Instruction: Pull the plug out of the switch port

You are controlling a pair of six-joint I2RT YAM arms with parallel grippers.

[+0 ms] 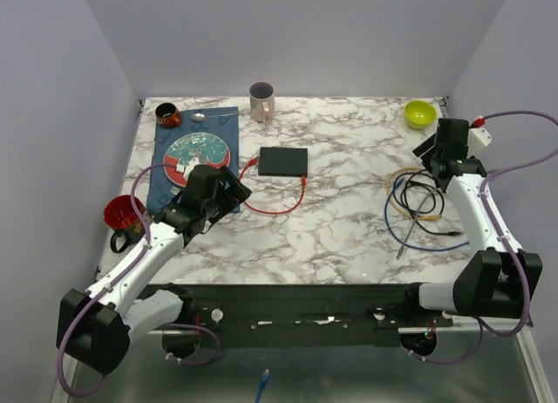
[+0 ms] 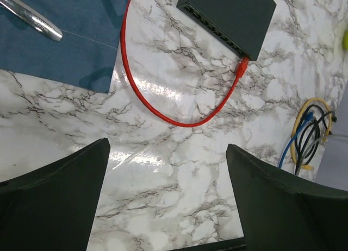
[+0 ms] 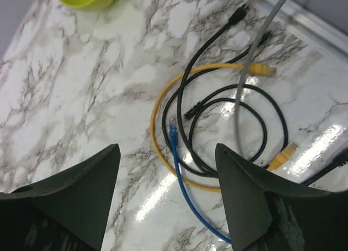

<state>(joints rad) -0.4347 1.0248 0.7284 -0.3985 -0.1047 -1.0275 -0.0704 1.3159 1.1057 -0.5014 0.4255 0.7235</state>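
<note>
Marble table holds the switch centre-back, red plug seemingly seated in its end port; left gripper and right gripper gape empty, so an unbraced pull may drag the switch

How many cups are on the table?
3. A red cup sits at the left edge, a beige cup stands at the back middle, and a small dark cup is at the back left corner of the blue cloth. None seems hidden.
</note>
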